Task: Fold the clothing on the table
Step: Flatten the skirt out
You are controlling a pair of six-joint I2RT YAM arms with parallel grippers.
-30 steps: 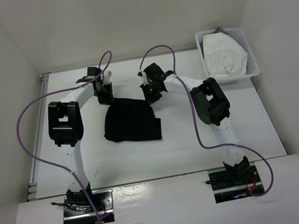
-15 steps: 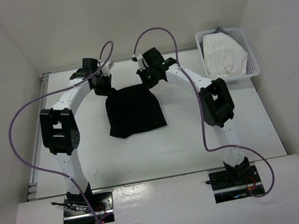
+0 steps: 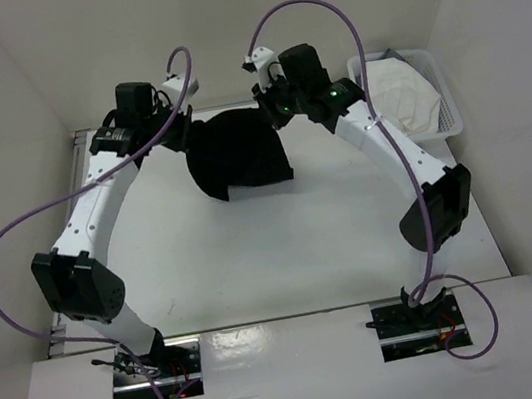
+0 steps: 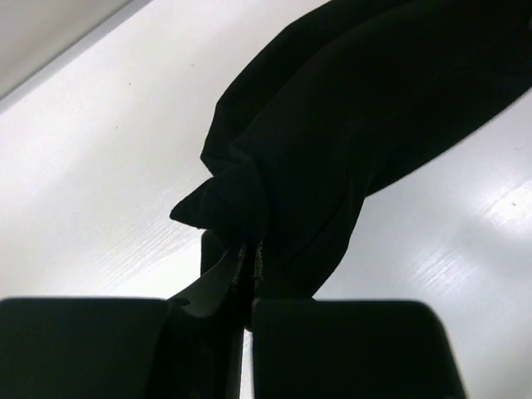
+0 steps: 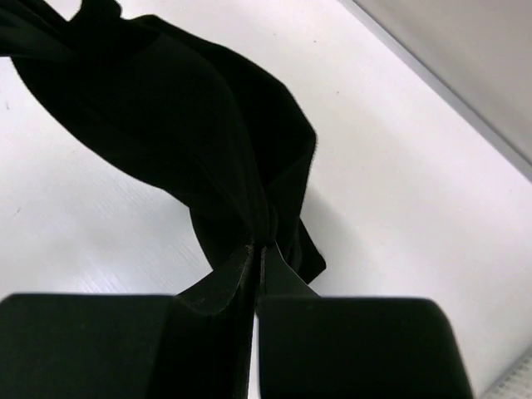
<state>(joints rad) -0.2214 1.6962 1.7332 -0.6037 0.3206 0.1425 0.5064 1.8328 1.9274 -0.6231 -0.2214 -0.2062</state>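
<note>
Above the table (image 3: 256, 262), the clothing (image 3: 238, 153) now hangs raised.

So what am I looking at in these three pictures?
Two white jointed robot arms stand at the near edge of a large flat white table. The wide picture comes from a camera above and behind them. The other two come from small cameras on the wrists, looking along the fingers. Each arm ends in a two-fingered pincer. The left pincer and the right pincer are each shut on a bunched bit of a plain black soft fabric garment, holding it up between them. At the far right sits a small white mesh basket with a white cloth inside.
</note>
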